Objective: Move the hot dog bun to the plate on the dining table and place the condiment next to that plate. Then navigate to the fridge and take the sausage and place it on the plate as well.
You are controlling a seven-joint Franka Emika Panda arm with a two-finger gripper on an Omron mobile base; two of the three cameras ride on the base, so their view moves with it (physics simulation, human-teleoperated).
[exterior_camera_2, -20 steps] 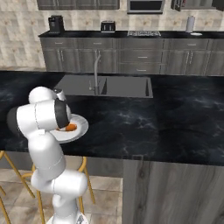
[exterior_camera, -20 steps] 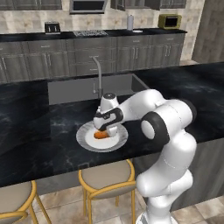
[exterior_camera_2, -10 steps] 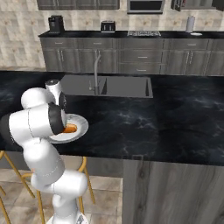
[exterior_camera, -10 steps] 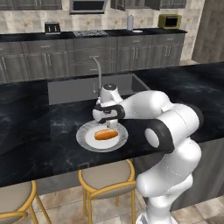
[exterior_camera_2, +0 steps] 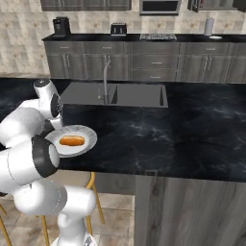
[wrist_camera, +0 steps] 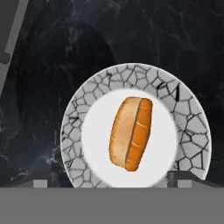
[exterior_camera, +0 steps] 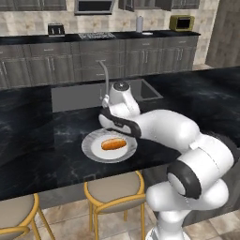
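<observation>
Tool (wrist_camera: 112,180) lifted off since earlier, jaws apart, one hot dog bun (exterior_camera: 114,144) on one plate (exterior_camera: 88,149)

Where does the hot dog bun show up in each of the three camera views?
Left base view: hot dog bun lies left of centre, on the plate in front of the faucet.
Right base view: bun sits at the left, beside the arm.
Hand view: bun is central, on the white middle.
Shared landmark: the marbled plate rim.
</observation>
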